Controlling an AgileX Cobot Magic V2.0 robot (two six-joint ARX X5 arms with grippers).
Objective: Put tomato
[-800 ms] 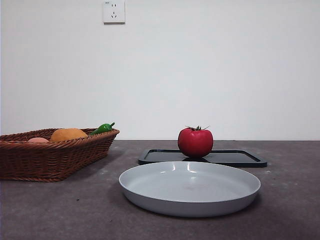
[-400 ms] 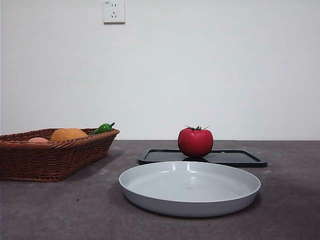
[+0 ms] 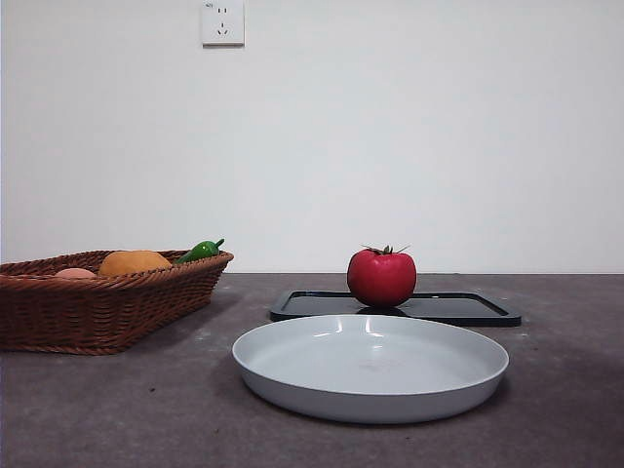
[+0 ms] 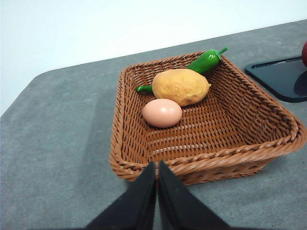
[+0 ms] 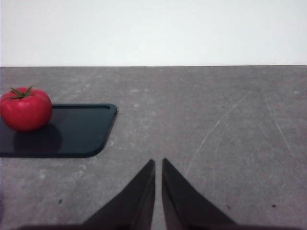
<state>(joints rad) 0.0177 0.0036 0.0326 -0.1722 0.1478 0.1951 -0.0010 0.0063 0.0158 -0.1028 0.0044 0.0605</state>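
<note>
The red tomato (image 3: 381, 277) with its green stem stands on a flat black tray (image 3: 458, 308) behind a grey plate (image 3: 370, 367). The right wrist view shows the same tomato (image 5: 25, 109) on the tray (image 5: 72, 132), well off to one side of my right gripper (image 5: 158, 165), which is shut on nothing above bare table. My left gripper (image 4: 157, 167) is shut too, empty, hovering just outside the near rim of a wicker basket (image 4: 201, 158). Neither arm shows in the front view.
The basket (image 3: 97, 307) at the left holds an orange potato-like lump (image 4: 181, 86), a pale egg (image 4: 162, 112) and a green pepper (image 4: 207, 60). A wall socket (image 3: 222, 21) sits high on the white wall.
</note>
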